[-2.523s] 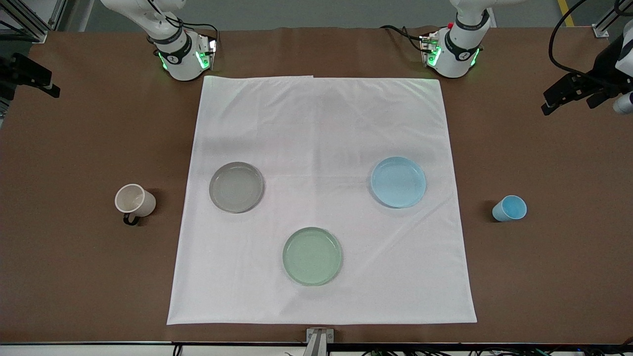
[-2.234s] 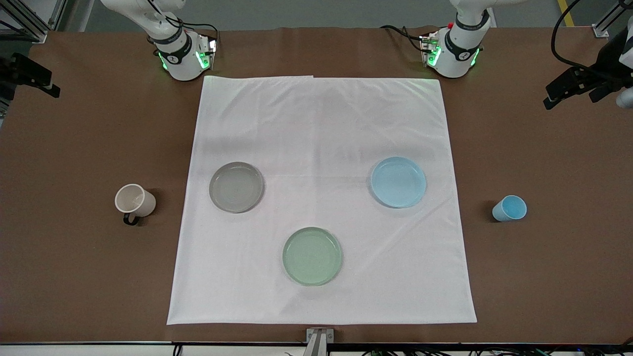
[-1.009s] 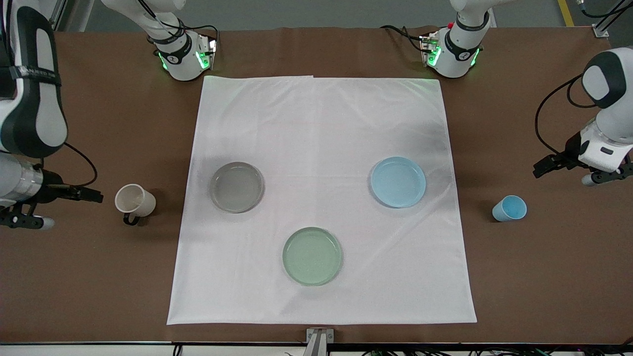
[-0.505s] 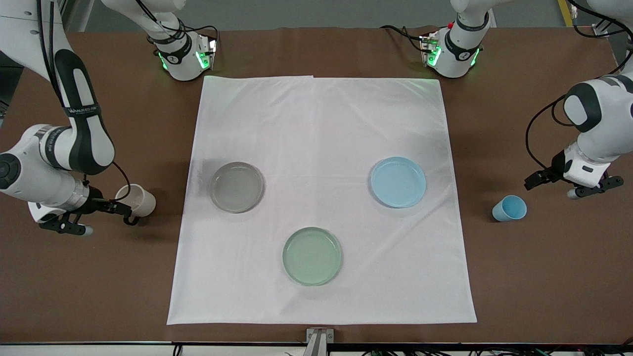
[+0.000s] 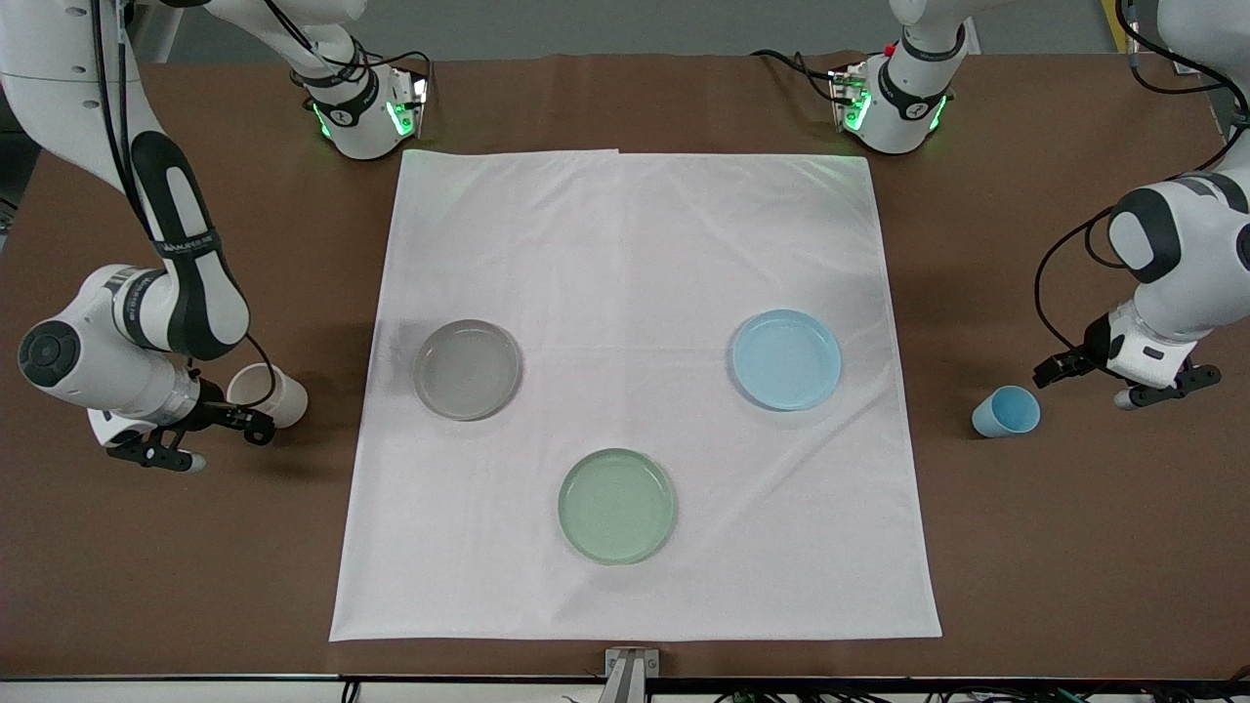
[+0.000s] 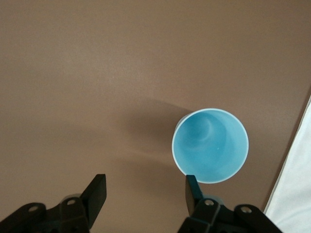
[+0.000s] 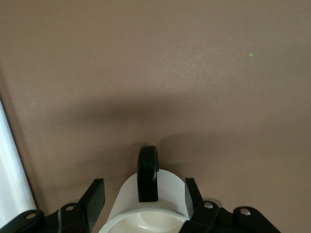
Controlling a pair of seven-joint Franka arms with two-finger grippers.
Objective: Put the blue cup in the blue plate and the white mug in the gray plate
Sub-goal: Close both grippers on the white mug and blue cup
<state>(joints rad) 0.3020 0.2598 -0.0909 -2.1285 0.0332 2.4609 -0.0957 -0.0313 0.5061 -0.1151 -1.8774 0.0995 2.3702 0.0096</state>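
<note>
The white mug (image 5: 271, 392) stands on the brown table toward the right arm's end, beside the gray plate (image 5: 467, 369). My right gripper (image 5: 246, 420) is open and low, its fingers either side of the mug (image 7: 150, 206), whose dark handle (image 7: 147, 172) points away from the wrist. The blue cup (image 5: 1006, 411) stands toward the left arm's end, beside the blue plate (image 5: 787, 359). My left gripper (image 5: 1060, 374) is open and empty just beside the cup. In the left wrist view the cup (image 6: 210, 145) sits off one finger (image 6: 193, 188), not between the jaws of the gripper (image 6: 146, 191).
A pale green plate (image 5: 616, 506) lies on the white cloth (image 5: 635, 244), nearer the front camera than the other two plates. All three plates are empty. The cloth's edge shows in both wrist views (image 6: 296, 189) (image 7: 12, 174).
Both arms have swung in from the table's ends and come down. The right gripper has reached the mug and straddles it. The left gripper has closed in beside the blue cup.
</note>
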